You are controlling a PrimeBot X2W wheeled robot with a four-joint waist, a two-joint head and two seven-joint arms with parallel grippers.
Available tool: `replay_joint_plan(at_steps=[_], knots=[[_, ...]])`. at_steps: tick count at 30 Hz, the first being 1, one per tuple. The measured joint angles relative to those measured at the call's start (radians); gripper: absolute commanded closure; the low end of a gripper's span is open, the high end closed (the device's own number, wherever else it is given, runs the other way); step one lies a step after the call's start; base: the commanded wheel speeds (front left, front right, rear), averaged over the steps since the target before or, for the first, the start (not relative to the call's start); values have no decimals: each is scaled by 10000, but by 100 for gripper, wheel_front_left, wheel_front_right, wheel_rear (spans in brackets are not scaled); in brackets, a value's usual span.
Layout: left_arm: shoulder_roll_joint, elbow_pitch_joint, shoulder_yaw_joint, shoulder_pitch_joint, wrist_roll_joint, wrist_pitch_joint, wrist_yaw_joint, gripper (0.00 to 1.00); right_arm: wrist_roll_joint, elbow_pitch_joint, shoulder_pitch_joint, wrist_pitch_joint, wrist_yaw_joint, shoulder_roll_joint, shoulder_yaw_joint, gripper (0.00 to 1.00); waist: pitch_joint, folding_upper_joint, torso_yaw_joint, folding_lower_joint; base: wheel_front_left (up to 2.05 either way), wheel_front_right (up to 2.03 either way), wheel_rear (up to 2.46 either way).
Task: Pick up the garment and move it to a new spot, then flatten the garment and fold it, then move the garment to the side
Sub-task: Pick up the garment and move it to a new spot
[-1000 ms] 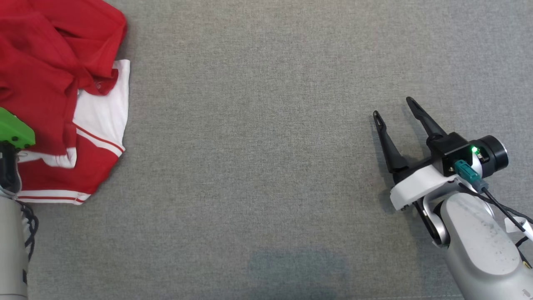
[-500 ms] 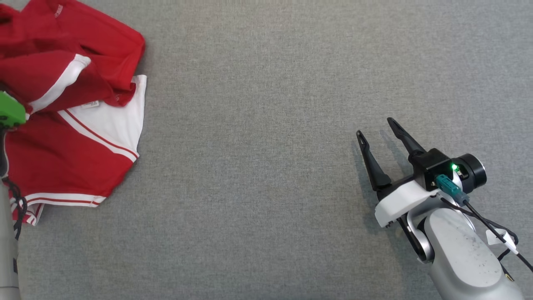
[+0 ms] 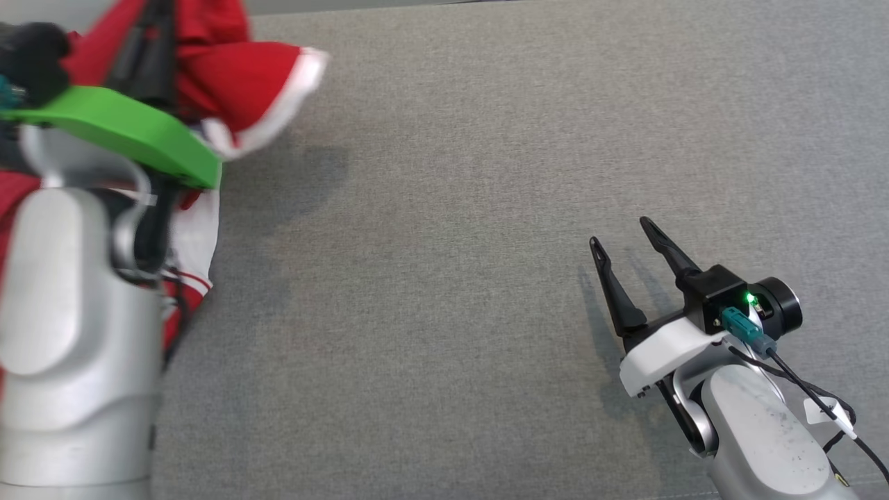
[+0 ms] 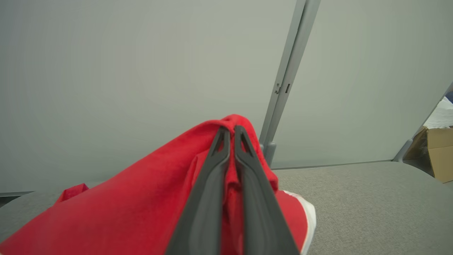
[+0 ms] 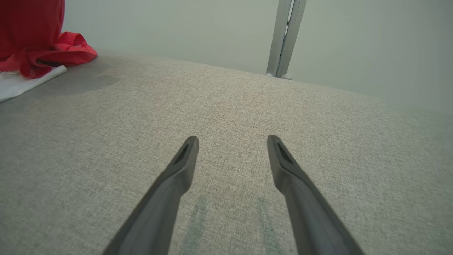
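Note:
The garment is red with white trim and hangs in a bunch at the upper left of the head view, partly behind my left arm. My left gripper is shut on a fold of the red garment, lifted above the grey surface. Part of the garment still rests on the surface at the far left of the right wrist view. My right gripper stands open at the lower right, nothing between its fingers; its two fingers also hover over bare cloth in its own wrist view.
The work surface is a wide grey fabric-covered table. A pale wall with a grey metal post stands behind its far edge. A cardboard box sits beyond the table's right end.
My left arm has risen into the head view, lifting the red garment off the surface; its shadow now falls on the table. The camera has shifted. The right gripper stays open.

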Motion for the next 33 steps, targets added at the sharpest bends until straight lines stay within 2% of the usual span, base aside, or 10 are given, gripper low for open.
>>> replay_joint_plan(at_steps=[6,8,13,19,31,33], knots=[[-1062,-857,-1417,683,-487,583,-2,100,0,4,38,0,-4,19,-35,0,-207,0,-353,0,0,0,0],[-1246,-1087,-1998,960,-669,790,-2,100,0,-12,38,0,-4,46,-27,0,-259,0,-498,0,0,0,0],[-1116,-1423,-3442,1731,-934,1323,-2,100,0,-50,38,0,4,142,21,0,-349,0,-943,0,0,0,0],[-1005,-1448,-4381,2211,-974,1756,-2,100,6,-245,42,0,-17,355,6,0,-355,0,-1628,0,0,0,0],[-836,-1338,-5421,2142,-744,2284,33,100,121,-493,540,0,-188,627,-33,0,-23,0,-3159,0,0,0,0],[-826,-1172,-5415,1997,-706,2360,211,100,198,-514,582,0,-188,663,23,0,63,0,-3419,0,0,0,0]])
